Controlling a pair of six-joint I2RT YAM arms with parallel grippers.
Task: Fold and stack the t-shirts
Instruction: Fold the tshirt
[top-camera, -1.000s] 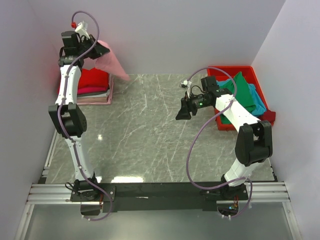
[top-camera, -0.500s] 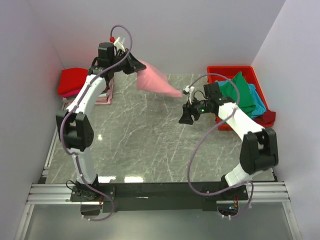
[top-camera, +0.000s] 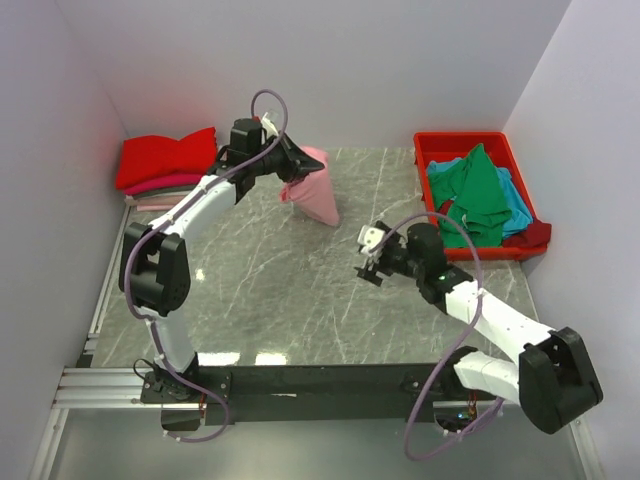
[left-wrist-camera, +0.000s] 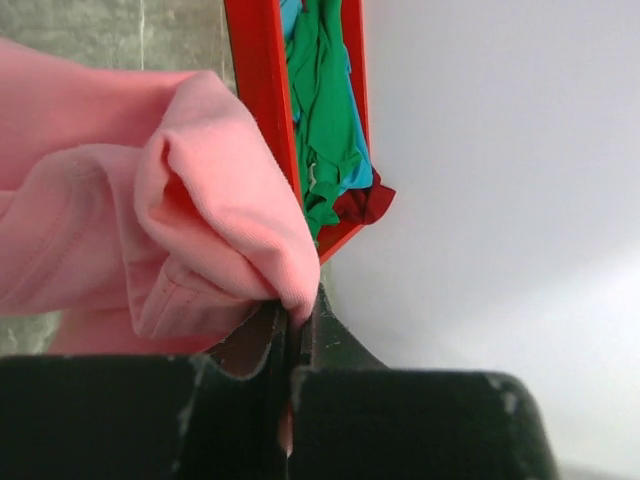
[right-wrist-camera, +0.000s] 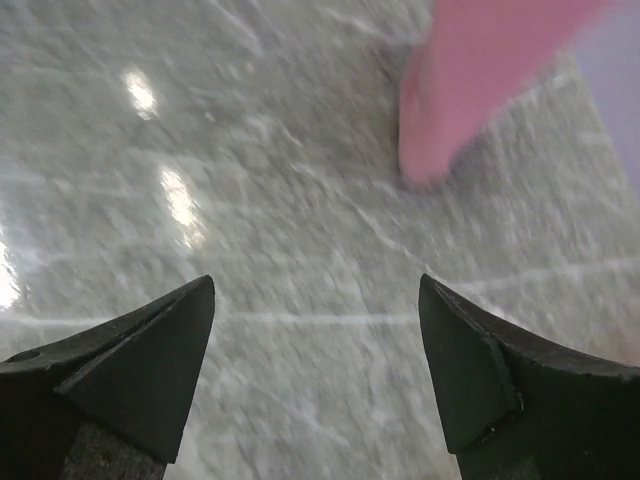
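Hanging from the left gripper (left-wrist-camera: 295, 322), which pinches a fold, the pink t-shirt (top-camera: 318, 200) dangles above the table (top-camera: 260, 275), well ahead of the wide-open, empty right gripper (right-wrist-camera: 315, 292).

**Right wrist view.** Motion blur smears the veining of the surface (right-wrist-camera: 250, 200). The pink t-shirt (right-wrist-camera: 480, 90) is a soft-edged shape cut off by the top edge. The fingers of the right gripper (right-wrist-camera: 315, 290) run off the bottom edge.

**Left wrist view.** The tips of the left gripper (left-wrist-camera: 293, 325) are buried in pink folds, so which part of the shirt is clamped cannot be told. The red bin (left-wrist-camera: 262, 100) is cut by the top edge.

**Top view.** At the far-left corner, the red t-shirt (top-camera: 165, 158) covers the lower t-shirts (top-camera: 165, 186), which show only thin edges. In the bin, the green t-shirt (top-camera: 480, 190) hides most of the teal-blue t-shirt (top-camera: 517, 208) and the maroon t-shirt (top-camera: 535, 233).
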